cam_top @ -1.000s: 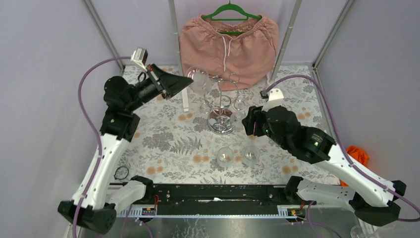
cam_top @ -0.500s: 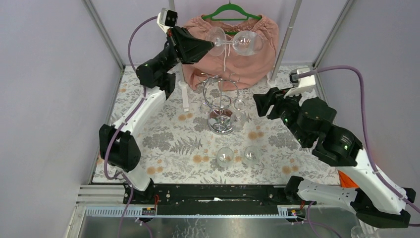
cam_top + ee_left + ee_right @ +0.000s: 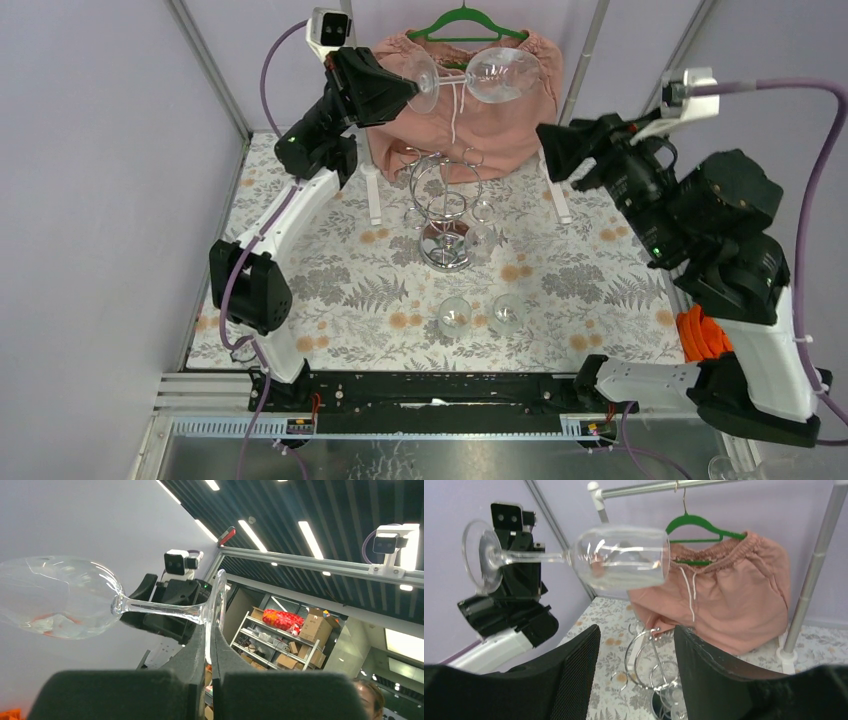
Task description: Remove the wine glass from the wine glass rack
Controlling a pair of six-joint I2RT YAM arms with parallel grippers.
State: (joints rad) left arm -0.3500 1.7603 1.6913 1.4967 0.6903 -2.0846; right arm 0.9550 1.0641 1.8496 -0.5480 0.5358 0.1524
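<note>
A clear wine glass (image 3: pixel 497 74) lies on its side in the air, high above the chrome wire wine glass rack (image 3: pixel 446 203) and apart from it. My left gripper (image 3: pixel 412 88) is shut on the edge of the glass's round foot (image 3: pixel 218 605), with the bowl (image 3: pixel 55 597) pointing right. My right gripper (image 3: pixel 556 150) is open and empty, raised to the right of the glass. In the right wrist view the glass (image 3: pixel 621 557) hangs above the rack (image 3: pixel 649 655), which shows between my open fingers (image 3: pixel 574 675).
Pink shorts (image 3: pixel 470 110) hang on a green hanger (image 3: pixel 465 20) from a rail with white posts (image 3: pixel 373 195) behind the rack. Two glasses (image 3: pixel 455 315) (image 3: pixel 507 312) lie on the floral cloth in front. An orange object (image 3: pixel 700 335) sits at the right edge.
The left arm has lifted the wine glass from the rack up high in front of the shorts. The right arm has risen and swung to the right.
</note>
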